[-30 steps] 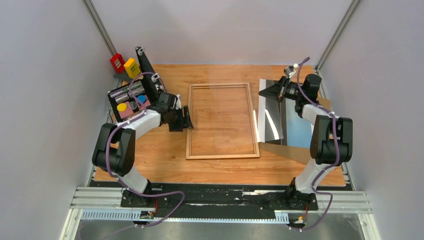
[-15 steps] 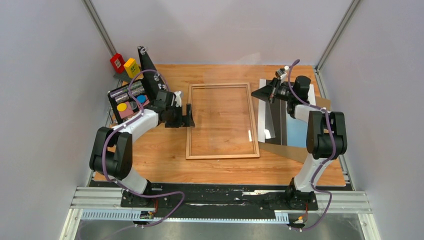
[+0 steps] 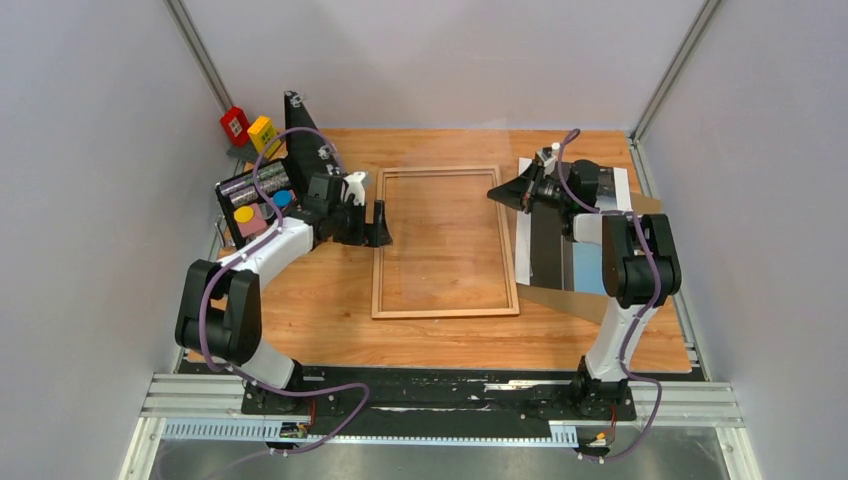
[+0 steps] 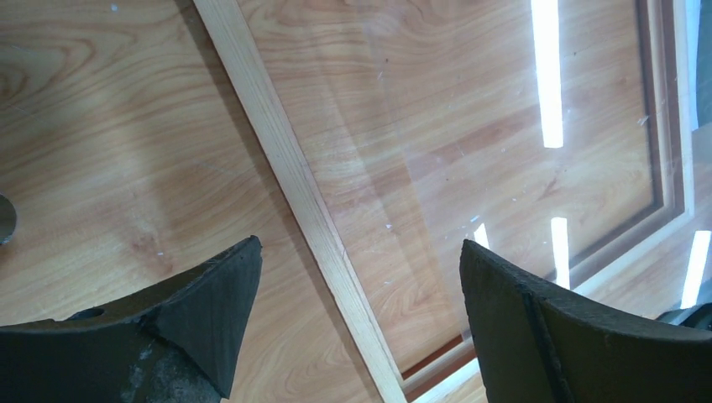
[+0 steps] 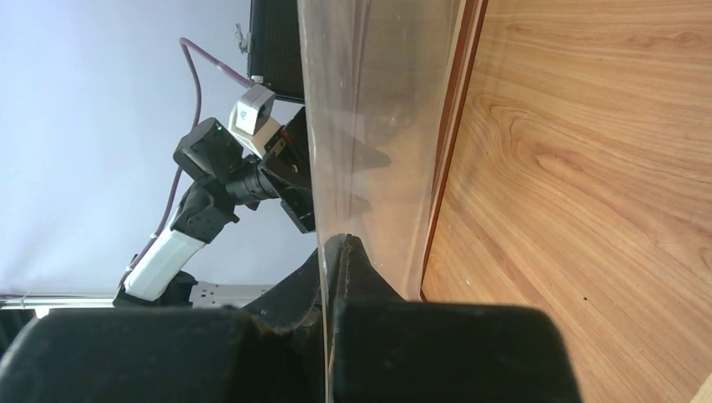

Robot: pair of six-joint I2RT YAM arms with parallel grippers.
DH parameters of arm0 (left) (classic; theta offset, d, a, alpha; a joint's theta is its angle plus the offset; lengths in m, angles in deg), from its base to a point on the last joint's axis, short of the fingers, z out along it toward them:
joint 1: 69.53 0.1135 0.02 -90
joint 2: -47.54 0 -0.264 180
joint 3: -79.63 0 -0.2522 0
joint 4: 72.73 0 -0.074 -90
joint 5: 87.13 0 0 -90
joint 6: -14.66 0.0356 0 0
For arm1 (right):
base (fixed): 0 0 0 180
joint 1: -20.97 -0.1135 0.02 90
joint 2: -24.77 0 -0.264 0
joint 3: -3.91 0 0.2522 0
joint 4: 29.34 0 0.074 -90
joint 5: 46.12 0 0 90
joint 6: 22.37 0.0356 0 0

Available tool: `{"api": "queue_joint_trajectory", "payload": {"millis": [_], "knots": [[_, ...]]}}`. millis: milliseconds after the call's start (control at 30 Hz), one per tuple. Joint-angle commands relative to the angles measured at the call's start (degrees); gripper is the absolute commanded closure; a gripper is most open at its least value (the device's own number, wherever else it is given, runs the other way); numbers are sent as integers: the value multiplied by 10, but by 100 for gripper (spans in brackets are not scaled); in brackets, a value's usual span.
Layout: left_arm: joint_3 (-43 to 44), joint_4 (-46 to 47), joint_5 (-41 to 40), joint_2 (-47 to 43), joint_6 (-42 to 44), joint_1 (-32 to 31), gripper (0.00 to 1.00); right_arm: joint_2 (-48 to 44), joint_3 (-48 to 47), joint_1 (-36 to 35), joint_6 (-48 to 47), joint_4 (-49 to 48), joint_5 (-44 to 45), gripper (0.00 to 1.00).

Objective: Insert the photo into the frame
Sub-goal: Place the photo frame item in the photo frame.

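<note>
Swinging left since a second ago, your right gripper (image 3: 500,194) is pinching the clear sheet (image 5: 369,126) over the frame (image 3: 378,265) — leaving the photo (image 3: 560,255) lying bare just right of it. Your left gripper (image 4: 359,252) is hovering above its left rail, spread, likely about to take the sheet's left edge.

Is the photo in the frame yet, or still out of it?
Out. The photo lies flat to the right of the frame, on a brown board; inside the frame only the table shows.
</note>
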Motion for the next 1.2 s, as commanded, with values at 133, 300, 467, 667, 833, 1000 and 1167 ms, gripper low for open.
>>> {"api": "queue_joint_trajectory", "payload": {"millis": [133,300,467,667,833,1000,1167], "knots": [[46,-9,-36,24,17,12,18,32,-5,-24,28,-57,6,100],[32,-6,-46,28,25,12,30,36,-4,-28,31,-64,5,100],[3,8,-54,10,39,12,36,31,-2,-32,28,-62,8,100],[-15,14,-68,1,45,12,44,36,-4,-40,27,-69,8,100],[-22,22,-67,6,45,8,46,49,-9,-43,45,-92,4,100],[-34,38,-68,15,43,3,51,63,-7,-46,71,-122,6,100],[-37,48,-69,31,39,1,56,76,-5,-49,93,-147,12,100]]}}
